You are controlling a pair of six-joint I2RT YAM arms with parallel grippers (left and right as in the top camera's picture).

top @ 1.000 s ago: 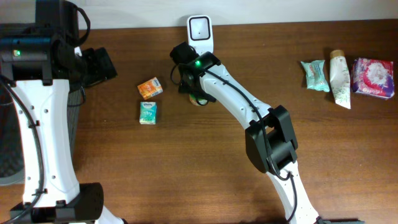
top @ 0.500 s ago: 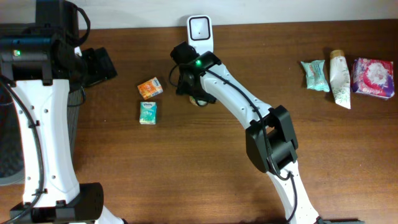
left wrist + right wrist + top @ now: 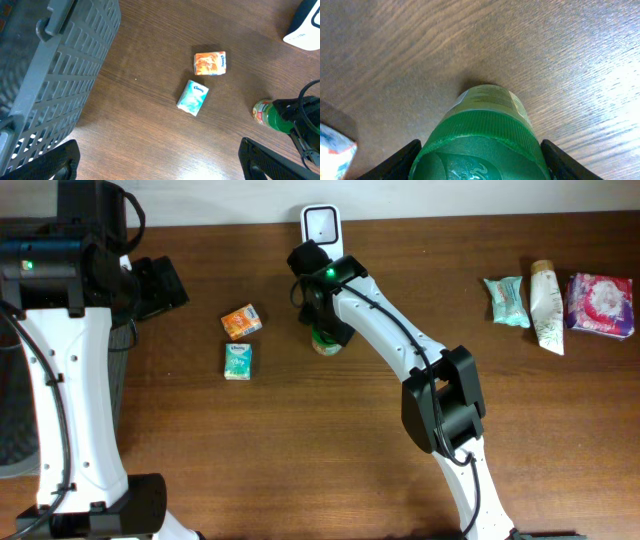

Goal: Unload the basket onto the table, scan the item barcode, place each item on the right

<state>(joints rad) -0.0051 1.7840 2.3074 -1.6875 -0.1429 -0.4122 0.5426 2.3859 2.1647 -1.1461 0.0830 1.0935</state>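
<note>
A small bottle with a green ribbed cap and a pale label sits on the brown table just in front of the white scanner. My right gripper is shut on its cap, a black finger pressed against each side. From above, the bottle peeks out under the right gripper. In the left wrist view the bottle shows at the right, and the scanner in the top corner. My left gripper hangs open over bare wood, far left of the bottle.
An orange packet and a teal tissue packet lie left of the bottle. A teal pack, a tube and a pink pack lie at the far right. A grey basket stands at the left.
The right gripper's jaws have narrowed onto the bottle's cap. The right wrist and the bottle have shifted slightly to the right. The left arm has not moved.
</note>
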